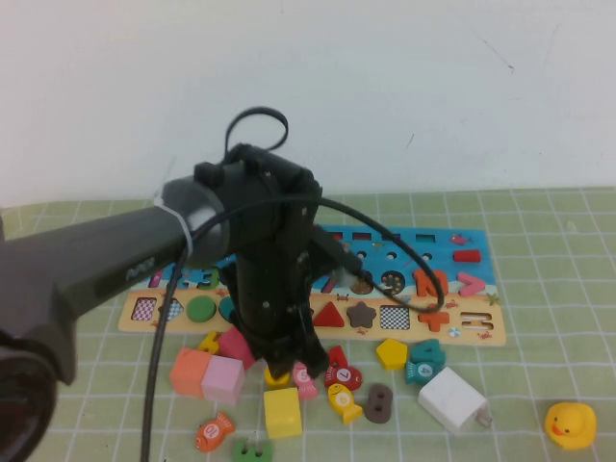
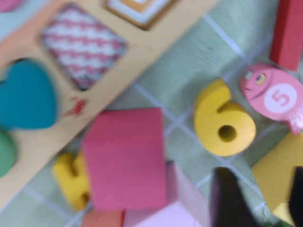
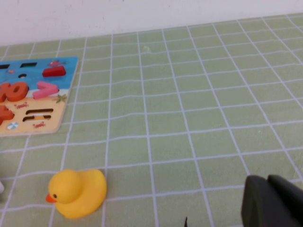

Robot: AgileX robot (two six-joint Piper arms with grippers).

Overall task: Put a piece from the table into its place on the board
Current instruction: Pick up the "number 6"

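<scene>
My left hand (image 1: 289,369) hangs low over the tabletop (image 1: 539,308) just in front of the board (image 1: 481,332), and its fingers are open, though I cannot tell whether they are moving. The yellow 6 (image 2: 222,120) lies flat just beyond my fingertip (image 2: 227,194). Left of the 6 sits a magenta block (image 2: 125,158), right of it a pink fish (image 2: 277,97). My right hand (image 3: 272,201) rests near the rubber duck (image 3: 78,191), its fingers shut on nothing.

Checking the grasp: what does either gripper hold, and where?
Nothing: the left gripper hovers above the loose piece; the right gripper sits near the duck.
</scene>
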